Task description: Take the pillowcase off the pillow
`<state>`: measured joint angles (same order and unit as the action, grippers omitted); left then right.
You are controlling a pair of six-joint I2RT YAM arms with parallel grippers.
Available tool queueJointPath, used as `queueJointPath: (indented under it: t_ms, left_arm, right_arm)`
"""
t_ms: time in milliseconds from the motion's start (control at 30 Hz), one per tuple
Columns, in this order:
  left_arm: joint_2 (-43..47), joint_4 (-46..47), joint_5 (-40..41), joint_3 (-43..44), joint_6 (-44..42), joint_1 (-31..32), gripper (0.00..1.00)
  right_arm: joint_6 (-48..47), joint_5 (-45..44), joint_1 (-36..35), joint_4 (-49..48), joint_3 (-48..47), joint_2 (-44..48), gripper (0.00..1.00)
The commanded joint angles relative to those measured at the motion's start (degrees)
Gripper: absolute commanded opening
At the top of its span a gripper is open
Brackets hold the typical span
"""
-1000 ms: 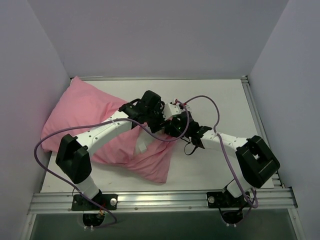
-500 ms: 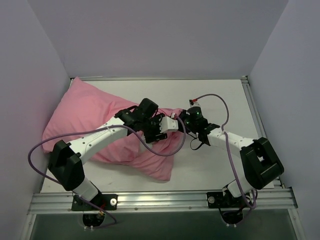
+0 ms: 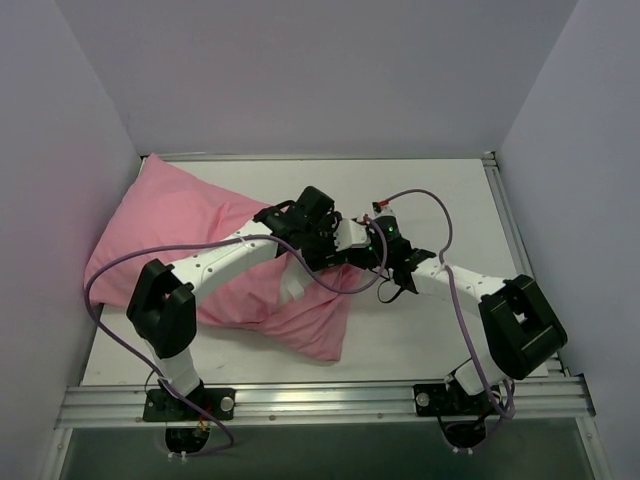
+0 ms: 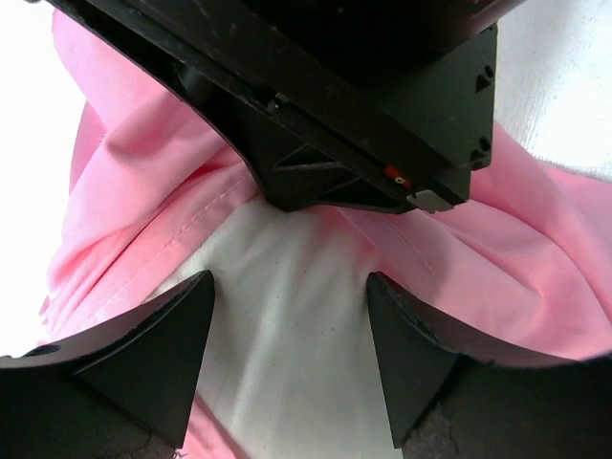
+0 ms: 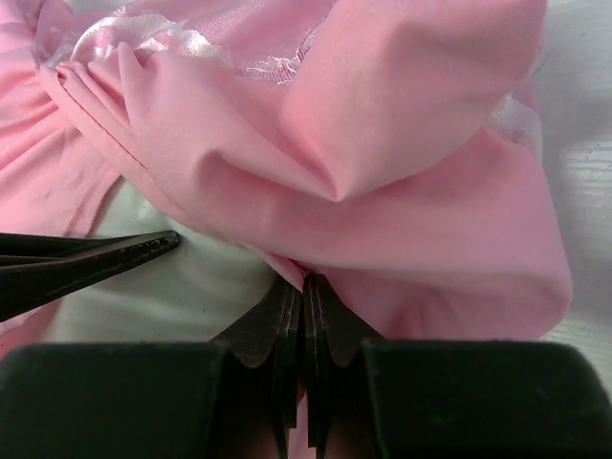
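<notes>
Well, the pillow (image 4: 287, 382) lies on the left half of the table (image 3: 440, 340), mostly inside the pink pillowcase (image 3: 170, 230), with white showing at the opening. The left gripper (image 4: 289, 316) holds its jaws apart over that white part; the right gripper (image 5: 304, 287) has its jaws clamped on the pillowcase edge.

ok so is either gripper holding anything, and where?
Right gripper is shut on the pillowcase, pinching its edge at the opening. Left gripper is open astride the exposed pillow, holding nothing.
</notes>
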<state>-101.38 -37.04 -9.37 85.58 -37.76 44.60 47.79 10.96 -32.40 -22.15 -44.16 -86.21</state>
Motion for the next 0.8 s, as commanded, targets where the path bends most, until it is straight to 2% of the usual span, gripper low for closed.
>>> queueJointPath:
  t_ms: [0,167,333,433,467,600,767]
  left_arm:
    - [-2.32,2.77,2.6,3.19,2.16,-0.65,0.74]
    - [-3.91,-0.84,1.98,1.88,-0.2,-1.36,0.75]
    - [-5.48,1.88,8.56,-4.54,-4.86,-1.88,0.74]
    - [-6.02,1.53,8.57,-5.34,-4.52,-3.64,0.31]
    - [-5.67,1.01,8.57,-5.42,-4.34,-4.08,0.03]
    - [1.59,1.0,6.82,-9.1,-4.78,-4.17,0.02]
    - [12.69,3.89,5.5,-22.61,-11.89,-3.03,0.02]
  right_arm:
    - [0.37,0.03,-1.26,-1.67,0.48,2.54,0.0]
    - [-0.24,-0.85,-0.21,-0.09,0.83,4.56,0.0]
    - [-1.29,-1.9,1.2,1.85,-0.57,5.88,0.0]
    - [-3.05,-3.04,1.73,4.21,-2.85,5.45,0.0]
    - [-3.75,-4.88,2.51,5.44,-3.73,4.83,0.0]
    - [-5.6,-10.59,7.34,11.16,-7.6,2.28,0.0]
    - [-5.86,-10.35,12.8,8.44,-13.56,-3.15,0.0]
